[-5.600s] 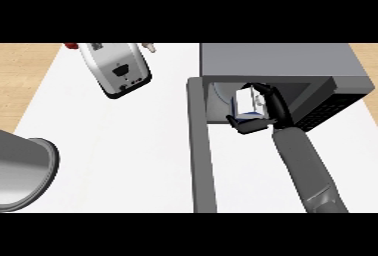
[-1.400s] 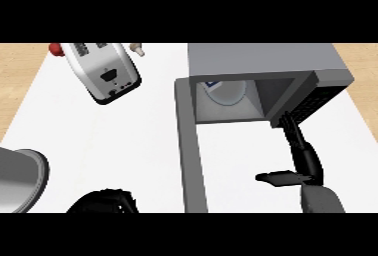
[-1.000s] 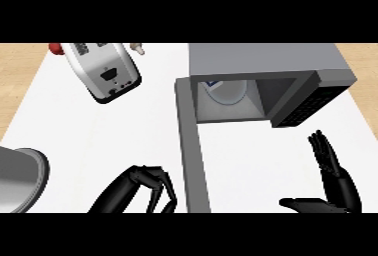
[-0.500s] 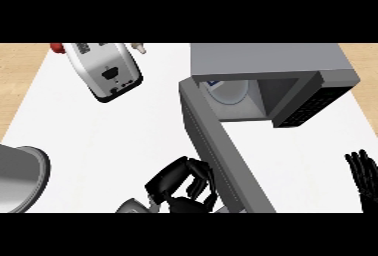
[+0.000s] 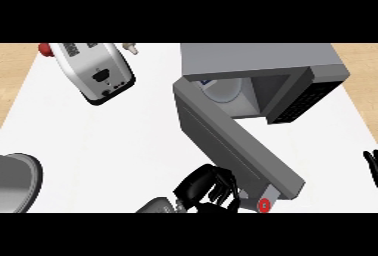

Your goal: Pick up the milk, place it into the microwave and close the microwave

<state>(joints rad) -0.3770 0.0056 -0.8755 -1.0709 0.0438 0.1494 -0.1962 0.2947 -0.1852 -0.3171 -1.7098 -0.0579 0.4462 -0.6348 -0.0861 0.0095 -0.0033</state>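
Head view of the counter (image 5: 96, 145), a white top. The microwave (image 5: 258, 60) stands at the upper right, its cavity facing the viewer. The door (image 5: 229, 135) hangs partly open, swung diagonally from its hinge at the upper left of the cavity down toward the lower right. The milk (image 5: 221, 90) sits inside the cavity, seen as a small blue-and-white corner of a box just behind the door's upper end. The control panel (image 5: 306, 100) shows dark at the microwave's right side.

The left hand (image 5: 207, 189) comes in from the lower edge with its grey forearm; its fingers are curled and lie against the outer face of the door near its free end, closed around nothing. A small red disc (image 5: 263, 204) shows at the door's lower corner, just beside that hand. The right hand (image 5: 371, 167) appears only as dark fingertips at the right edge, well apart from the microwave; whether it is open or closed cannot be told.

A white toaster (image 5: 96, 72) lies tilted at the upper left. A grey metal pot (image 5: 15, 182) is cut by the left edge
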